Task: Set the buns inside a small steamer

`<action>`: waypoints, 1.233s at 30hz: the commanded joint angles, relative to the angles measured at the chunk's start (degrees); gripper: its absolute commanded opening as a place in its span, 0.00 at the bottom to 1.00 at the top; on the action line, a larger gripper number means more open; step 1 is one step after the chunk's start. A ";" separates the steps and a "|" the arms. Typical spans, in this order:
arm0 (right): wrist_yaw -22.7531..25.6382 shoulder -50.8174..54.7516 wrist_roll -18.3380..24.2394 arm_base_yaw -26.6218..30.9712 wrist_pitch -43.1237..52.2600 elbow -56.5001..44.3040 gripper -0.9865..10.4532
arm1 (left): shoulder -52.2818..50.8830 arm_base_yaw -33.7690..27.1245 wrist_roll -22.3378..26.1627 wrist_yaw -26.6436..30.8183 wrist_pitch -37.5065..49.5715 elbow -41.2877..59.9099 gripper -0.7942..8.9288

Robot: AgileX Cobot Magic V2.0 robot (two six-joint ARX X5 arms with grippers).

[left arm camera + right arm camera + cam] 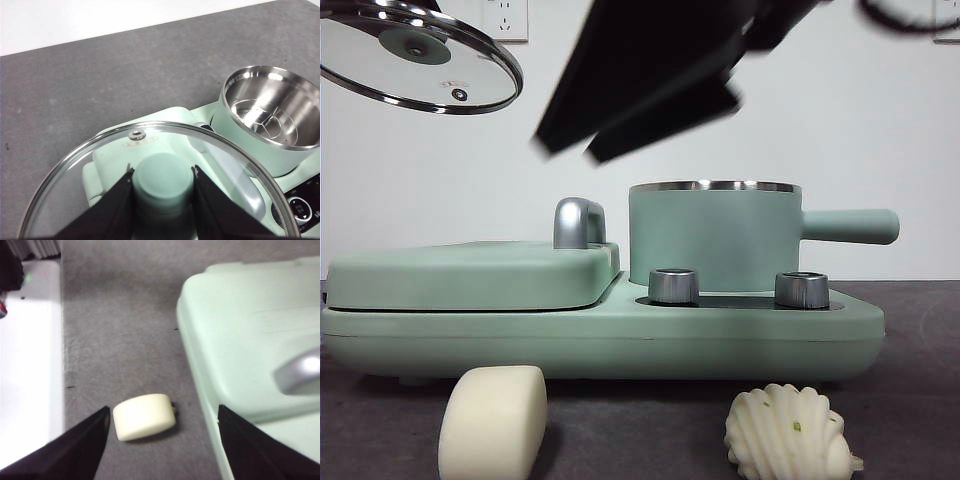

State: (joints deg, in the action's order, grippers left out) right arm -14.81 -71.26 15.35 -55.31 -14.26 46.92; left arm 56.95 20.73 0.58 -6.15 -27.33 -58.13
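The left gripper (162,175) clamps its fingers on the glass lid's (90,165) knob, high beside the uncovered small steamer (715,240). The right gripper (162,427) hangs with fingers spread above the smooth bun (145,416) — grey surface (120,330) clear around it. The ribbed bun (788,432) lies apart — both buns cut off by the front view's lower edge.

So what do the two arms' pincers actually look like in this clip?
Both look alike. The left pincer has two matte black jaws, flat and wedge-shaped, tapering toward the tips. The right pincer shows the same plain black wedges. No markings or labels are visible on the jaws.
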 commanded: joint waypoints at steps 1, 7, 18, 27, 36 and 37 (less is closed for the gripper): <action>0.04 -3.89 -1.14 -1.51 2.78 1.09 0.45 | -0.07 0.11 -0.20 -0.22 1.29 -1.05 0.09; 0.00 -11.32 -1.16 -3.39 5.16 1.09 0.47 | -0.07 0.11 -0.20 -0.22 1.60 -1.05 0.09; 2.86 -20.74 0.28 -5.31 6.86 1.09 0.47 | -0.04 -0.98 -0.13 -0.22 1.53 -1.05 0.09; 2.89 -23.45 0.07 -5.38 9.07 1.11 0.40 | -0.04 -1.14 -0.15 -0.22 1.49 -1.05 0.09; 3.02 -23.82 -3.67 -6.08 7.67 1.27 0.31 | -0.04 -1.14 -0.02 -0.22 1.46 -1.05 0.09; 2.99 -23.76 -5.27 -6.05 7.32 1.55 0.31 | -0.04 -1.14 0.04 -0.22 1.46 -1.05 0.09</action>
State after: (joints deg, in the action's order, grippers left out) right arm -11.31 -93.84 13.47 -60.40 -6.52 47.51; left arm 56.95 19.51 0.58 -6.20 -27.46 -58.13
